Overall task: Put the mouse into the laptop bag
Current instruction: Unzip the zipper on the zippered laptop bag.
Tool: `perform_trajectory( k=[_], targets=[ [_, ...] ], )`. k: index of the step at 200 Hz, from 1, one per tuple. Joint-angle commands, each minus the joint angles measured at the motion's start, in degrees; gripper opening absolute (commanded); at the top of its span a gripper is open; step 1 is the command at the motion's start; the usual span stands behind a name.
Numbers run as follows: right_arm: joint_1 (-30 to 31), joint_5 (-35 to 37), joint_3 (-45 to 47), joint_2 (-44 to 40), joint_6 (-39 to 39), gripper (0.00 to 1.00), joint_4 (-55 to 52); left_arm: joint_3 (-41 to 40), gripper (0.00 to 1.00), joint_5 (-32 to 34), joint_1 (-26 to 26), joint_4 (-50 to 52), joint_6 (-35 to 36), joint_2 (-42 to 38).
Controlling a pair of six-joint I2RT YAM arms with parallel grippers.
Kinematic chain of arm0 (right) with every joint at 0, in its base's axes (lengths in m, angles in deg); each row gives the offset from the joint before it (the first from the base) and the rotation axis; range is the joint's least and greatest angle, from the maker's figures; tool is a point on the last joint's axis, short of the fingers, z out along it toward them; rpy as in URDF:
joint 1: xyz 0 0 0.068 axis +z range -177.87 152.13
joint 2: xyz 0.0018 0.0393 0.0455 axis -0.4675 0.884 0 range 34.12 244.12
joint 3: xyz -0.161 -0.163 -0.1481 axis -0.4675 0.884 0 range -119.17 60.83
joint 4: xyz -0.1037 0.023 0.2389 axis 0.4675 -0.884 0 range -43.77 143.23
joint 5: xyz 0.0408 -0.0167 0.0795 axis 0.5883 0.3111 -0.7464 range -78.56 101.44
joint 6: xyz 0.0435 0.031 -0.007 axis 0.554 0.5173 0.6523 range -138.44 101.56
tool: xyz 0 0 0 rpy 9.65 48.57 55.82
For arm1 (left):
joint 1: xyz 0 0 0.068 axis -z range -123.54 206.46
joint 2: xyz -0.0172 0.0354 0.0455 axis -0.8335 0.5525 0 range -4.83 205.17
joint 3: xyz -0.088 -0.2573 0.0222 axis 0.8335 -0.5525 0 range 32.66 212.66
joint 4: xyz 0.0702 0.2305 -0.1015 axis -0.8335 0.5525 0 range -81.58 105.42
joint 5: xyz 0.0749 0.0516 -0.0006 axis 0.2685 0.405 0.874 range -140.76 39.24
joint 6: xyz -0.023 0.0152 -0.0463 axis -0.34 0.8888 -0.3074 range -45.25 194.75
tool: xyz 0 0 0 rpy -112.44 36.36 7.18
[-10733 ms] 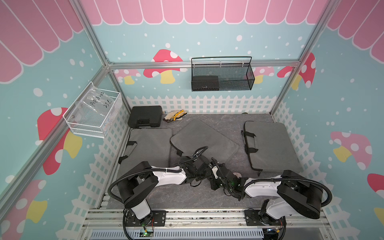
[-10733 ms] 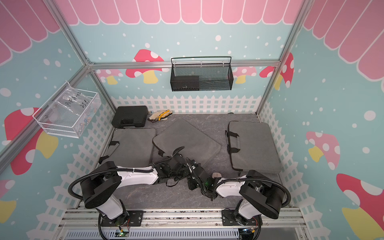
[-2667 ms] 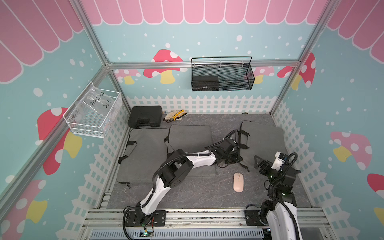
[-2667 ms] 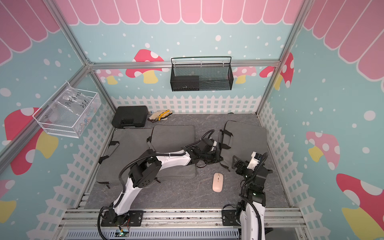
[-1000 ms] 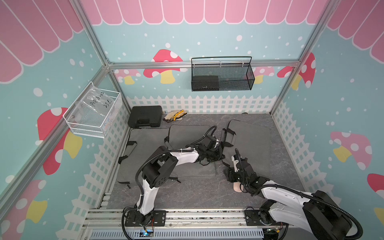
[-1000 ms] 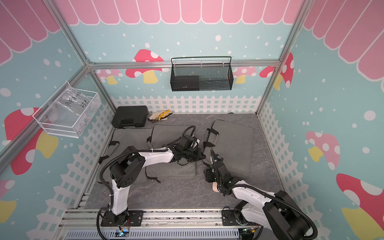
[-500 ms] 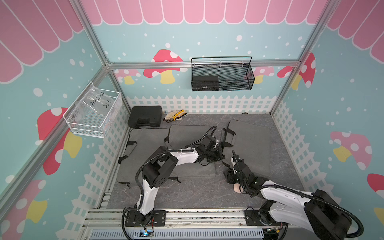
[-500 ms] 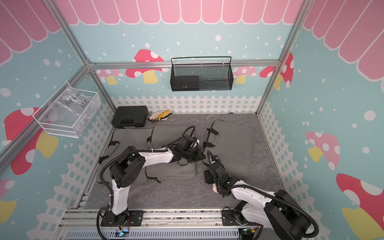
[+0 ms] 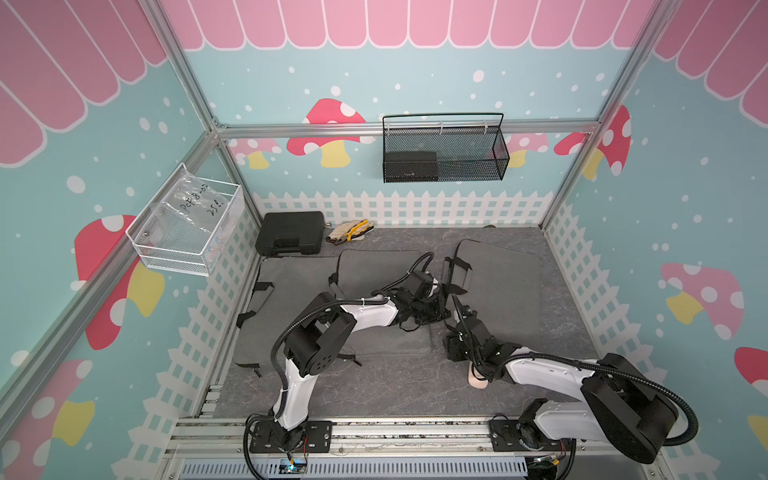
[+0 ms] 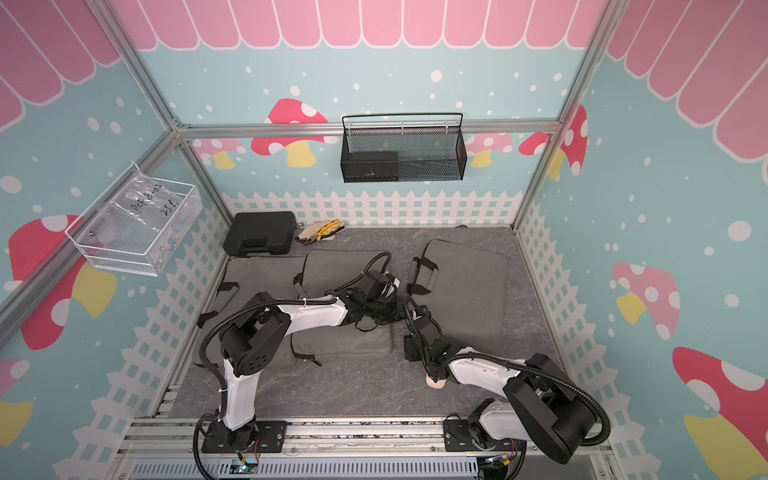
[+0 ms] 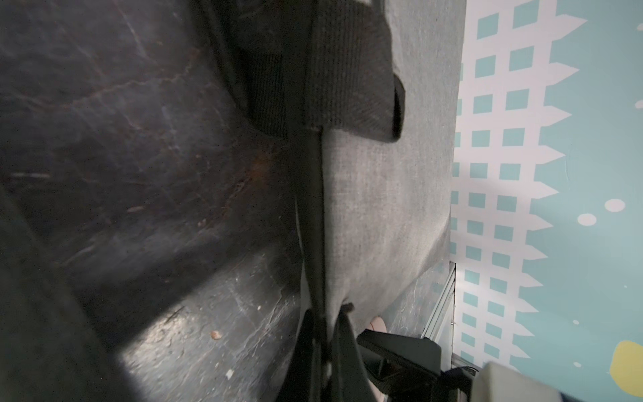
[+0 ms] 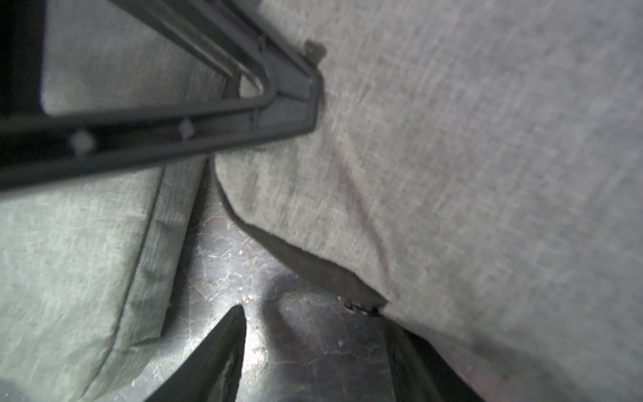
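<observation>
fingers point(image 12: 222, 351) of the right gripper point(image 12: 315, 323) spread over bare tabletop point(image 9: 374, 390), mouse point(image 9: 476, 381) lying under the right arm

the right fingers are held well apart and nothing is gripped between them; they are pointed at the near corner of the laptop bag point(image 9: 507, 286). the left gripper point(image 11: 323, 334) is closed tight on the dark edge strip of that bag, near its handle point(image 9: 457, 276). the mouse is seen on the tabletop outside the bag, near its front edge and partly hidden by the right arm.

the mouse is likely to be nudged or swept aside if the right arm is swung or lowered without being lifted first, since it lies where the wrist camera is not pointed. the thin strip could be slipped out of the left pinch if it is pulled hard, and the mouth would then fall shut. whether the mouth is unzipped cannot be told. the neighbouring bag point(image 9: 374, 274) could be snagged by the spread fingers, as it is lying close by.
</observation>
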Motion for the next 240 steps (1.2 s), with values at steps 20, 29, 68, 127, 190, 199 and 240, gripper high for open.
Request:
perform_trajectory(
  k=[20,29,68,127,190,199,240],
  targets=[
    [0.30,3.93,0.73,-4.19,1.35,0.68,-4.11,0.07,0.00,-0.28,0.80,-1.36,-0.74,-2.09],
    [0.35,3.49,1.55,-5.59,1.58,0.68,-3.76,0.15,0.00,-0.32,0.84,-1.33,-0.72,-2.19],
    [0.39,3.99,2.83,-8.06,3.73,0.70,-5.19,2.36,0.00,-0.28,0.36,1.45,0.38,-2.92],
    [0.39,-1.50,2.05,-1.29,2.16,0.69,2.65,3.95,0.00,-0.46,0.60,3.42,1.15,-4.58],
    [0.40,2.75,-0.34,4.59,2.58,0.48,2.59,2.05,0.00,-0.97,1.15,0.65,-0.56,-3.29],
    [0.39,3.11,-0.16,4.51,2.73,0.47,2.64,1.96,0.00,-0.96,1.15,0.11,-0.78,-3.07],
    [0.39,3.47,1.06,3.23,3.37,0.44,2.50,1.91,0.00,-1.03,1.15,-0.66,-1.31,-1.68]
  ],
)
